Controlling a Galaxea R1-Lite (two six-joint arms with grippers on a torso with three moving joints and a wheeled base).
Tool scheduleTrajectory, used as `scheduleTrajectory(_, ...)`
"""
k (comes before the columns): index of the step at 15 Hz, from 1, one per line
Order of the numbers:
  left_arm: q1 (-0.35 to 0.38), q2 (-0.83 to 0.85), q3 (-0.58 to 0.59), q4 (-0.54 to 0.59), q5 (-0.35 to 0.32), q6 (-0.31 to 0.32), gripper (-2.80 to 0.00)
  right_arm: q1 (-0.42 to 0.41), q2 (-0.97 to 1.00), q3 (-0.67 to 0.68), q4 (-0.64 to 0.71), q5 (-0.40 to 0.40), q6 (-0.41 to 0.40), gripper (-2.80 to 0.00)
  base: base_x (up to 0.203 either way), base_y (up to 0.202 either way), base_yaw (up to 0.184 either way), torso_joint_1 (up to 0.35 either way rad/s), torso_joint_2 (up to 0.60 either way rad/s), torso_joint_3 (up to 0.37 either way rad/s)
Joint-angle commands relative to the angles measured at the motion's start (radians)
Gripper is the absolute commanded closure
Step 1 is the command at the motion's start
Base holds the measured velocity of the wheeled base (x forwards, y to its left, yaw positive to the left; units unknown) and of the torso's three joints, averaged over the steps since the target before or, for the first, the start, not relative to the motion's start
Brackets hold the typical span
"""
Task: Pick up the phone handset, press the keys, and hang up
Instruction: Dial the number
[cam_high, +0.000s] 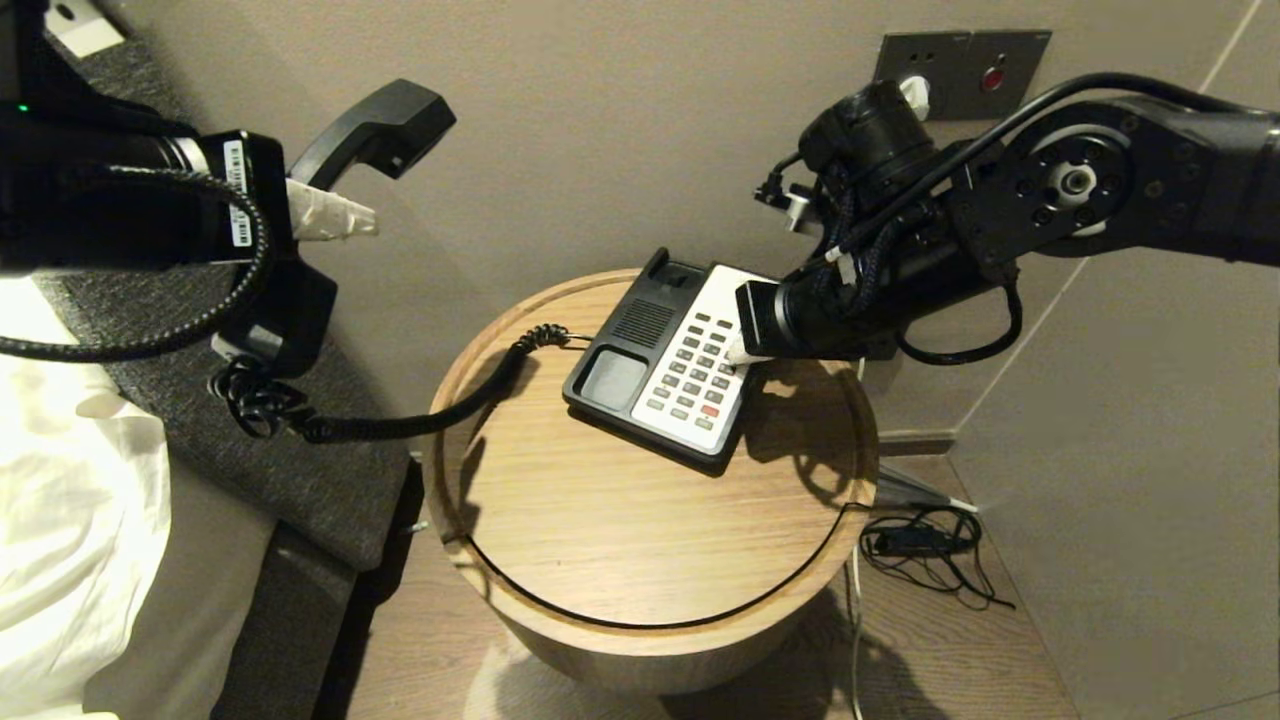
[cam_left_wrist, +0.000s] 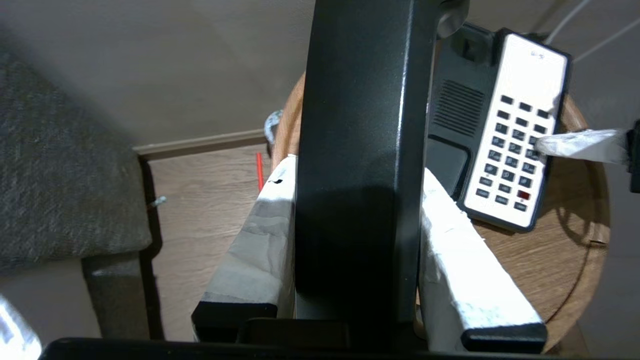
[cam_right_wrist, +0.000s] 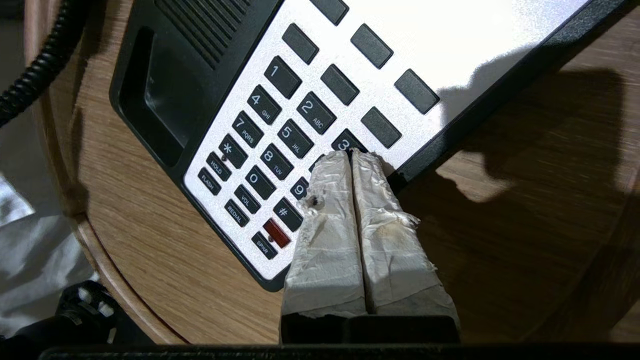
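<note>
handset (cam_high: 375, 130) is lifted off the phone base (cam_high: 660, 370) on the table (cam_high: 600, 520), so step one looks done. left wrist: my left fingers (cam_left_wrist: 450, 250) clamp it. right wrist: my right fingers (cam_right_wrist: 350, 200), pressed together, touch the keys (cam_right_wrist: 280, 145); hanging up remains.

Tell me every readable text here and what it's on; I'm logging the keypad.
All on the phone keys, where the shut right gripper rests:
"1"
"2 ABC"
"3"
"4 GHI"
"5 JKL"
"7 PQRS"
"8 TUV"
"9"
"0"
"*"
"#"
"HOLD"
"FLASH"
"VOL"
"REDIAL"
"SPKR"
The print at the phone's top is too faint to read.
The left gripper holds the handset, which shows no text.
</note>
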Motion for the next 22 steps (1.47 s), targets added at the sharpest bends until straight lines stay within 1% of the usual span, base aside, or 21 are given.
scheduleTrajectory(1,0.0,-0.003,0.006,0.003,0.0,-0.002,0.0,0.018,-0.014,-0.011,0.0,0.007,0.003,0.0,0.0,0.0,0.0,0.0,0.0,0.0)
scheduleTrajectory(6,0.002,-0.03,0.023,0.003,0.0,-0.003,0.0,0.052,-0.048,-0.006,0.002,0.02,0.013,0.0,0.0,0.0,0.0,0.0,0.0,0.0)
scheduleTrajectory(9,0.002,-0.033,0.03,0.005,0.0,-0.022,0.0,0.055,-0.024,-0.002,0.003,0.021,0.043,0.0,0.0,0.0,0.0,0.0,0.0,0.0)
scheduleTrajectory(11,0.002,-0.032,0.031,0.008,0.0,-0.023,0.0,0.055,-0.002,-0.003,0.008,0.038,0.045,0.0,0.0,0.0,0.0,0.0,0.0,0.0)
scheduleTrajectory(18,0.002,-0.035,0.055,0.003,0.0,-0.023,0.0,0.055,0.017,-0.006,0.016,0.04,0.045,0.0,0.0,0.0,0.0,0.0,0.0,0.0)
scheduleTrajectory(22,0.002,-0.044,0.068,0.003,-0.001,-0.032,0.0,0.065,-0.025,-0.007,0.075,0.04,0.046,0.0,0.0,0.0,0.0,0.0,0.0,0.0)
